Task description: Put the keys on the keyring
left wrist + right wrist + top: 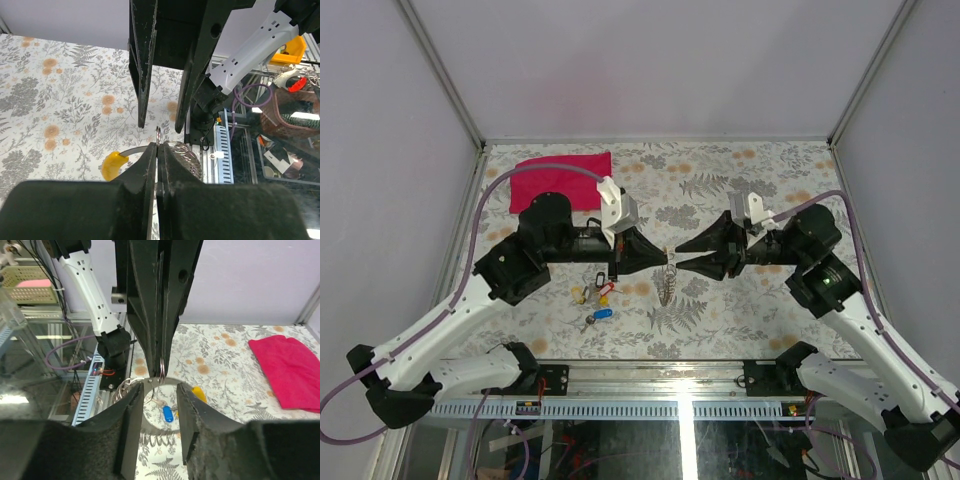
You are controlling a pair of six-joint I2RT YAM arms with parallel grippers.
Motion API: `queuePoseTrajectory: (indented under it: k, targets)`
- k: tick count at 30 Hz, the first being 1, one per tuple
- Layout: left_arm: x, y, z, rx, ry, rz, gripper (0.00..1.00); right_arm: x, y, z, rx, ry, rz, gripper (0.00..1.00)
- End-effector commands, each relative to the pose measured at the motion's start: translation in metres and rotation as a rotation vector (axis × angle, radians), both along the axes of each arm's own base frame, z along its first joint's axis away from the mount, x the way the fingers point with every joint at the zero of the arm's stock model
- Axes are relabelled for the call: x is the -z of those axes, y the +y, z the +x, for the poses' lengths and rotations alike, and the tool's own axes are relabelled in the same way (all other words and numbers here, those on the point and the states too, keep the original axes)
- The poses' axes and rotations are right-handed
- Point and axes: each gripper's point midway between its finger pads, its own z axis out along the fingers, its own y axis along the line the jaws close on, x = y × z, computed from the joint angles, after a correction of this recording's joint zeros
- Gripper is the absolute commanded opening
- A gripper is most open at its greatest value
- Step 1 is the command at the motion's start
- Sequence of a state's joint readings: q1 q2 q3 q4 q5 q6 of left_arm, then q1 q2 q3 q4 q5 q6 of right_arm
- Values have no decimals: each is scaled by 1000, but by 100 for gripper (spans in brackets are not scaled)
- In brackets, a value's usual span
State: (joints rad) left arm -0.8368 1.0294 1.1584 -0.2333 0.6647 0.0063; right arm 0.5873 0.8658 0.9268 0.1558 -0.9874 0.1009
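My left gripper [663,258] is shut on the keyring's thin metal ring [158,135] and holds it above the table. The chain and loops [667,286] hang below the ring; they also show in the left wrist view [184,151]. My right gripper [678,255] is open and empty, tip to tip with the left one, its fingers [134,407] on either side of the held ring [162,369]. The keys lie on the table left of the ring: red [606,290], yellow [579,295] and blue [601,314]. The blue key [168,413] and the yellow key [198,392] also show in the right wrist view.
A red cloth [561,180] lies at the back left of the floral table [770,180]; it also shows in the right wrist view [290,370]. Grey walls stand on three sides. A metal rail [680,408] runs along the near edge.
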Motion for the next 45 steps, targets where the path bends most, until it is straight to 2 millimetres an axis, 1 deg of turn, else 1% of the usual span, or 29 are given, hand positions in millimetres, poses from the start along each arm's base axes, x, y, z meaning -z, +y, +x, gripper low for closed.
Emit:
queuePoseTrajectory:
  k: [1,4,7,10,13,16,18,24,32,37,45]
  targets:
    - [-3,10,3,-16,-70,83,0,-11,-13,-3,56,-145,-28,42]
    - [10,14,5,-28,-64,177,0,-4,-15,-3,67,-139,-40,46]
    - [29,17,5,-58,-60,300,0,2,-15,-5,53,-135,-62,47]
    - [46,19,6,-86,-78,424,0,9,-15,-3,53,-124,-89,47]
    - [53,21,5,-103,-87,498,0,24,-14,-3,40,-110,-124,45]
    - [54,24,4,-113,-94,515,0,38,-13,-6,11,-103,-136,42]
    - [53,25,5,-119,-102,525,0,43,-12,-7,0,-106,-124,41]
    - [53,23,6,-119,-111,544,0,44,-6,-3,-2,-108,-62,38]
    - [55,16,3,-98,-114,553,0,41,10,1,-26,-121,-35,35]
    - [55,13,-1,-86,-115,551,0,48,21,-1,-49,-115,-47,30]
    - [56,11,-5,-67,-117,552,0,56,29,0,-68,-101,-60,26]
